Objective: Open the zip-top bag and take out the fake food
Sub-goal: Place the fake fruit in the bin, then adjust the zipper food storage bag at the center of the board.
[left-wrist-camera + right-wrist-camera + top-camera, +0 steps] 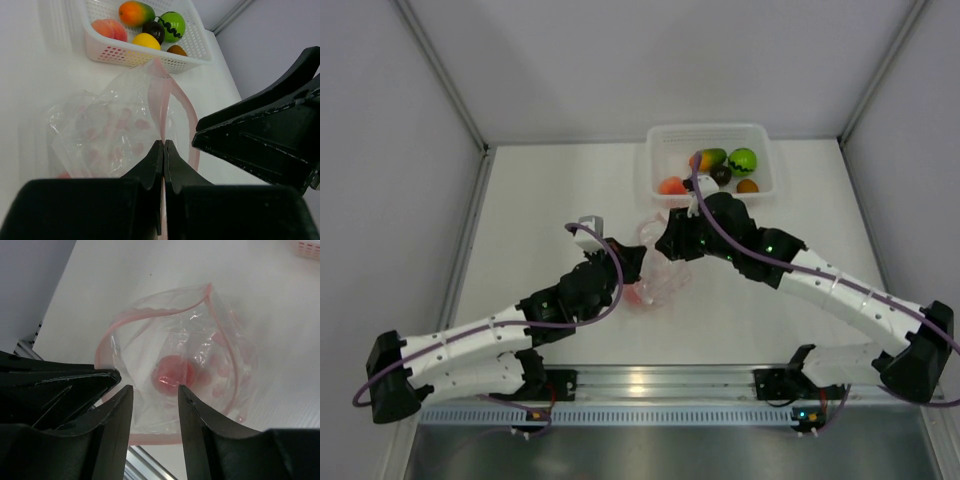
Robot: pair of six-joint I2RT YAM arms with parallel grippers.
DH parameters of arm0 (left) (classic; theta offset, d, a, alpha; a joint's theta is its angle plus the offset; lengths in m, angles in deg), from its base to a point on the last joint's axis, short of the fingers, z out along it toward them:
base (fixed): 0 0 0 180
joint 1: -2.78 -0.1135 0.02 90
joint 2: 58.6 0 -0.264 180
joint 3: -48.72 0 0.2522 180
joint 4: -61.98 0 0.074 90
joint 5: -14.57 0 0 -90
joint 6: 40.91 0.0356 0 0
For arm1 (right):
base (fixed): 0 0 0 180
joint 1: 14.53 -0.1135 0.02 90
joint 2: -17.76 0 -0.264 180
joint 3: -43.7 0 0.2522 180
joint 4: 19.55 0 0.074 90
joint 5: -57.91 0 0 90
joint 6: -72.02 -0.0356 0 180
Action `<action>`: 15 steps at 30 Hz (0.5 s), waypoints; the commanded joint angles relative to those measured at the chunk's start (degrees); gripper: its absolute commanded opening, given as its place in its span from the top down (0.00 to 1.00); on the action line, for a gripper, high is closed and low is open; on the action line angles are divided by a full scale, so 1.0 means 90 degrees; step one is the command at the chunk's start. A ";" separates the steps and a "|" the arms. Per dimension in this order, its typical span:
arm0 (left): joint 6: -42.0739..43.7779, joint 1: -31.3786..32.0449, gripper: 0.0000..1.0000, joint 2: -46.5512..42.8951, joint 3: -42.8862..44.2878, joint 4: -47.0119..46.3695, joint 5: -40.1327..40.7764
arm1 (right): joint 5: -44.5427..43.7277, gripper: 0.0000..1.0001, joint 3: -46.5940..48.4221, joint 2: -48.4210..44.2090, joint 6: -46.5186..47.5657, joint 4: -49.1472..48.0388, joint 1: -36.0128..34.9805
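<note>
So the clear crinkly zip-top bag (200, 325) is found sitting about mid-tabletop (550, 200), right between the two arms, with its mouth pulled open into a loop. Its pink-red zip strip (161, 95) is pinched by the left gripper (163, 145), whose jaws are closed tight on one lip of it. The right gripper (154, 390) is held at the open mouth with its jaws apart, and loose bag plastic and the round fruit inside are seen through the gap. One round pink-red plastic fruit (172, 371) can be made out inside the bag. Beyond the bag, far and a bit right, a white perforated plastic tray (150, 56) is parked. Six more fakes are piled in it: an orange-green mango (136, 12), a green fruit with black marks (171, 25), a yellow fruit (146, 41), a dark purple fruit (153, 29), a brown fruit (176, 50) and a peach-orange fruit (110, 29).
</note>
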 commanded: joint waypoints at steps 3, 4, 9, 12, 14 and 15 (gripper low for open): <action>-0.0251 -0.0023 1.00 -0.0233 0.0131 -0.0336 -0.0142 | -0.1021 0.59 -0.0009 0.0086 -0.0526 -0.0663 -0.0527; -0.0270 -0.0023 1.00 -0.0262 0.0131 -0.0337 -0.0210 | -0.1090 0.59 -0.0009 0.0203 -0.0594 -0.0721 -0.0615; -0.0377 -0.0023 1.00 -0.0467 0.0151 -0.0346 -0.0377 | -0.1628 0.60 -0.0174 0.0458 -0.0917 -0.0818 -0.0684; -0.0504 -0.0013 1.00 -0.0555 0.0102 -0.0502 -0.0455 | -0.1930 0.61 -0.0282 0.0555 -0.1103 -0.0907 -0.0811; -0.0573 -0.0023 1.00 -0.0536 0.0063 -0.0648 -0.0591 | -0.2047 0.61 -0.0204 0.0740 -0.1161 -0.0820 -0.0928; -0.0670 -0.0023 1.00 -0.0517 0.0073 -0.0717 -0.0631 | -0.2038 0.62 -0.0204 0.0809 -0.1190 -0.0858 -0.0967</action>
